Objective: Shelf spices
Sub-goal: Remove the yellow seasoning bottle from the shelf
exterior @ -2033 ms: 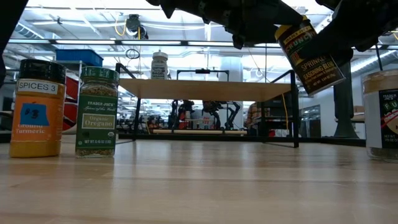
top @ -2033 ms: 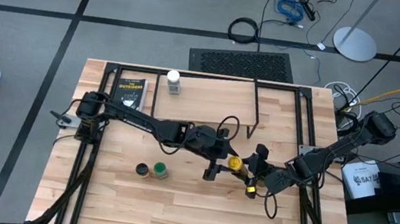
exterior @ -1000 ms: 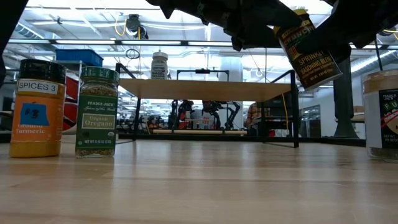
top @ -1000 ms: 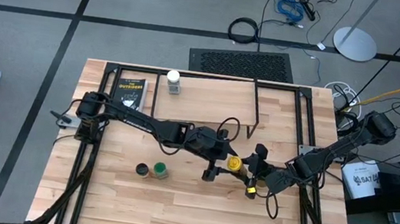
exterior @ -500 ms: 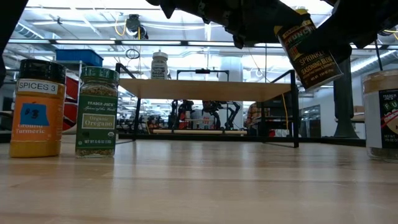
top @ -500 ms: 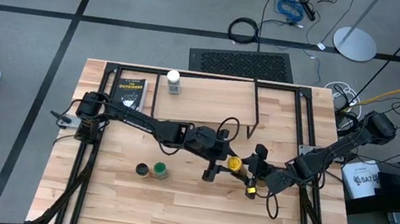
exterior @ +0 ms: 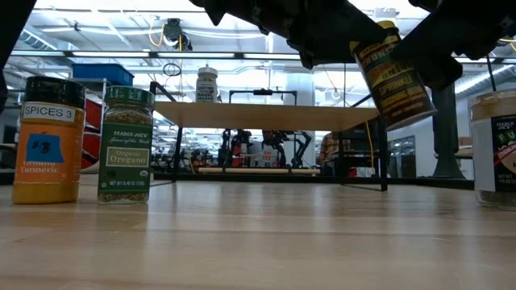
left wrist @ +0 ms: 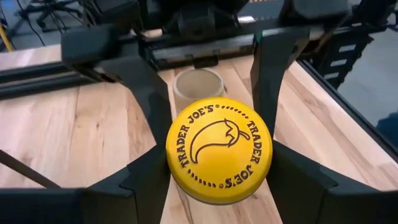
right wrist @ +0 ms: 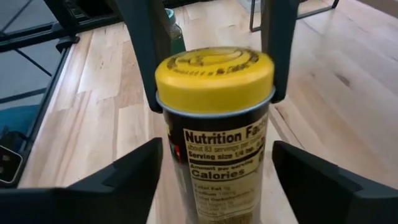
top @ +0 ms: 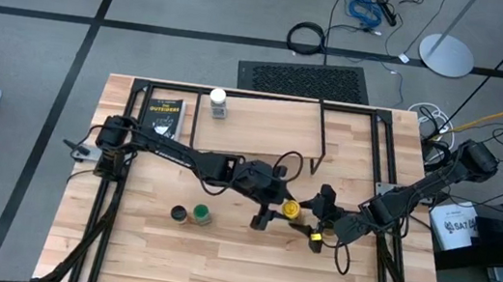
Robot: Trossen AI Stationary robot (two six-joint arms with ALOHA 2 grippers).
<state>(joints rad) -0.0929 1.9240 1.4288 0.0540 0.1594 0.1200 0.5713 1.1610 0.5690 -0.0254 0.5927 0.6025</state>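
While the yellow-lid jar (right wrist: 213, 130) hangs tilted above mid-table, the left gripper (left wrist: 214, 180) clamps it just under the lid. The right gripper (right wrist: 214, 186) stands spread to either side of the jar, fingers clear of it, apparently a handover toward the shelf (top: 264, 121) at the table's far edge. One white-lid jar (top: 218, 104) stands on the shelf; three jars (top: 191, 215) wait on the table.
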